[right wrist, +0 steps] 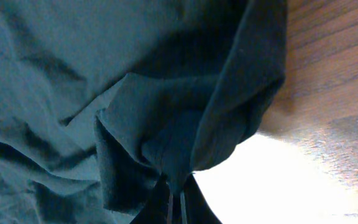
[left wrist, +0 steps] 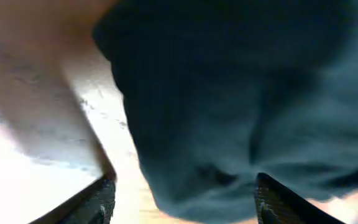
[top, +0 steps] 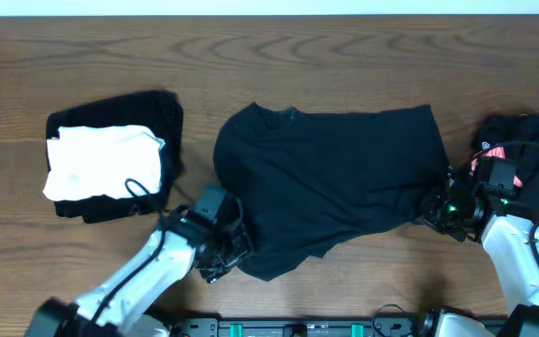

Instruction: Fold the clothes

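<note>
Overhead: white garment [top: 101, 161] tops folded pile [top: 160, 114]; right fingers [right wrist: 154, 214] pinch shirt [top: 344, 168].

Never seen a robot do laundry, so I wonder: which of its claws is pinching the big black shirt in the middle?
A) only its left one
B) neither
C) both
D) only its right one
D: the right gripper is shut on a bunched edge of the black shirt, while the left gripper stands open.

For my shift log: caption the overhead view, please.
Right tool pinches the crumpled black fabric T-shirt on the wooden table; left tool open at its near edge.
</note>
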`<state>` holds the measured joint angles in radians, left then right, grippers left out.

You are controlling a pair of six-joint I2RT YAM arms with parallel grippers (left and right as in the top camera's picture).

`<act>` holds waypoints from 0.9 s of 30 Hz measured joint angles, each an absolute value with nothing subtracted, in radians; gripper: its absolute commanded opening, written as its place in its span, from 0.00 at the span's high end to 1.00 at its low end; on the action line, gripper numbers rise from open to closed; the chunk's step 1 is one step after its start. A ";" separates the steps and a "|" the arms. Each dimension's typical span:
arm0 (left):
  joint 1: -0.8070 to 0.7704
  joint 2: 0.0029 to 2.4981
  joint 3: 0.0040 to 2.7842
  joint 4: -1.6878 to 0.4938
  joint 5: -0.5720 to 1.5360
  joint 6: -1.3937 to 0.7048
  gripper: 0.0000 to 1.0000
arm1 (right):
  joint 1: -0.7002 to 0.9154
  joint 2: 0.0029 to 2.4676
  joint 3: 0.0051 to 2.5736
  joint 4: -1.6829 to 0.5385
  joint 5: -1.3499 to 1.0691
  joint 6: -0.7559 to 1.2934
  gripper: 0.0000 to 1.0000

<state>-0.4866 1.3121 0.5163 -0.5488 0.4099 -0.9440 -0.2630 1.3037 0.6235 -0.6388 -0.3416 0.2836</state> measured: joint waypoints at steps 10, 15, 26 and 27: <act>-0.484 1.411 0.534 -0.461 0.506 -0.965 0.91 | -0.263 1.304 0.624 -0.633 -0.342 0.284 0.99; -0.484 1.418 0.529 -0.460 0.506 -0.928 0.94 | -0.263 1.304 0.625 -0.630 -0.341 0.284 0.99; -0.484 1.234 0.695 -0.770 0.410 -0.803 0.94 | -0.263 1.279 0.638 -0.758 -0.342 0.270 0.98; -0.484 1.200 0.725 -0.801 0.393 -0.789 0.94 | -0.263 1.268 0.646 -0.795 -0.342 0.267 0.99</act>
<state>-0.4843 1.1999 0.7250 -0.8009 0.3931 -0.7895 -0.2626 1.2678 0.6456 -0.7948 -0.3420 0.2668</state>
